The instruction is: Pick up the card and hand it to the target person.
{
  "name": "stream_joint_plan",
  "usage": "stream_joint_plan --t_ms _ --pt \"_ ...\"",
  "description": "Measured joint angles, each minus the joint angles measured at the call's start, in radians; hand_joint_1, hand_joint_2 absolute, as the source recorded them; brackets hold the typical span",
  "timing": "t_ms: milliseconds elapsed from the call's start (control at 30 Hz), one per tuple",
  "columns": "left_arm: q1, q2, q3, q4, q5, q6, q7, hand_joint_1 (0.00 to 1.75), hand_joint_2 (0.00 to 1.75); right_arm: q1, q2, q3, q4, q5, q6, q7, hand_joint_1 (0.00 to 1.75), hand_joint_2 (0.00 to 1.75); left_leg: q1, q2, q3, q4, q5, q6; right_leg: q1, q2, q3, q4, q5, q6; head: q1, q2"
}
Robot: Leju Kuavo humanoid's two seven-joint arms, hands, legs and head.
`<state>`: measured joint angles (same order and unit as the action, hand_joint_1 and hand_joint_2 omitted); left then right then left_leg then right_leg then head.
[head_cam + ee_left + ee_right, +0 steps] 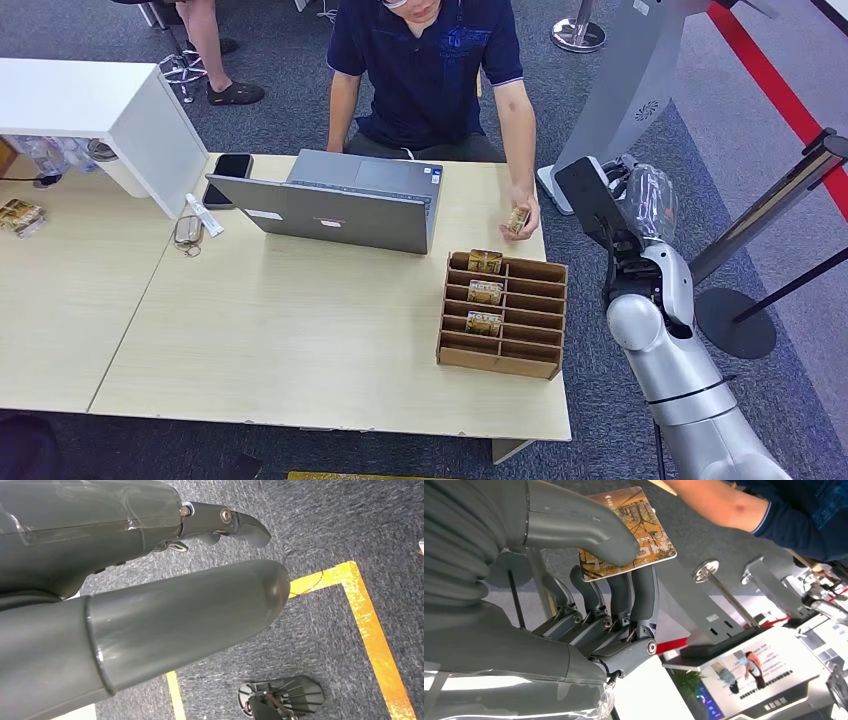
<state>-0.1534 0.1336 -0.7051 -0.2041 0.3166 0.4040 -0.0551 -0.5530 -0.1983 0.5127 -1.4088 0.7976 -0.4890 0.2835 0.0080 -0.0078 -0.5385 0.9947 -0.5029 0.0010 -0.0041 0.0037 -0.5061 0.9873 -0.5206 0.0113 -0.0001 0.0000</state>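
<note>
card pinched in my right hand [589,615], off the table's far right, near the person [430,70].

thumb on only one edge of the card [634,527]: it could pivot or slip as i reach. its long axis runs out past my fingertips, toward the person's arm. left hand [150,605] hangs, grip unclear.

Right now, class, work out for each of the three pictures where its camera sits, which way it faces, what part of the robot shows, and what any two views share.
Head view: high on the robot, looking forward and down at the table, card rack, laptop and seated person; the right arm shows.
Left wrist view: behind the left hand, facing carpet with yellow tape.
Right wrist view: behind the right hand, which pinches the card.
Shared: the person's blue-sleeved arm, in the head and right wrist views.
</note>
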Motion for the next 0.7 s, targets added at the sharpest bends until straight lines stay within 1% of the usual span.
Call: stream_joint_plan --t_ms 233,500,600,633,667,700 --pt "-0.008 -0.001 -0.004 0.0 -0.006 0.0 0.003 0.0 0.0 -0.045 0.036 0.013 0.104 -0.013 0.007 -0.012 1.49 1.75 0.0 0.0 0.0 0.0 0.0 0.0 0.0 0.0 0.0 0.0 0.0 0.0 0.0 0.0" --pt "-0.009 -0.002 -0.004 0.0 -0.006 0.0 0.003 0.0 0.0 -0.058 0.06 0.024 0.174 -0.022 0.007 -0.02 1.5 1.75 0.0 0.0 0.0 0.0 0.0 0.0 0.0 0.0 0.0 0.0 0.0 0.0 0.0 0.0" --pt "-0.009 -0.002 -0.008 0.0 -0.006 -0.001 0.003 0.0 0.0 -0.059 0.067 0.027 0.191 -0.028 0.007 -0.024 1.47 1.75 0.0 0.0 0.0 0.0 0.0 0.0 0.0 0.0 0.0 0.0 0.0 0.0 0.0 0.0" --pt "-0.009 -0.002 -0.01 0.0 -0.006 -0.001 0.003 0.0 0.0 -0.059 0.069 0.028 0.197 -0.03 0.006 -0.024 1.43 1.75 0.0 0.0 0.0 0.0 0.0 0.0 0.0 0.0 0.0 0.0 0.0 0.0 0.0 0.0" --pt "-0.009 -0.002 -0.011 0.0 -0.006 -0.001 0.003 0.0 0.0 -0.06 0.071 0.029 0.202 -0.031 0.006 -0.025 1.16 1.75 0.0 0.0 0.0 0.0 0.0 0.0 0.0 0.0 0.0 0.0 0.0 0.0 0.0 0.0" --pt "-0.009 -0.002 -0.012 0.0 -0.006 -0.001 0.003 0.0 0.0 -0.06 0.073 0.031 0.206 -0.032 0.006 -0.025 0.81 1.75 0.0 0.0 0.0 0.0 0.0 0.0 0.0 0.0 0.0 0.0 0.0 0.0 0.0 0.0"
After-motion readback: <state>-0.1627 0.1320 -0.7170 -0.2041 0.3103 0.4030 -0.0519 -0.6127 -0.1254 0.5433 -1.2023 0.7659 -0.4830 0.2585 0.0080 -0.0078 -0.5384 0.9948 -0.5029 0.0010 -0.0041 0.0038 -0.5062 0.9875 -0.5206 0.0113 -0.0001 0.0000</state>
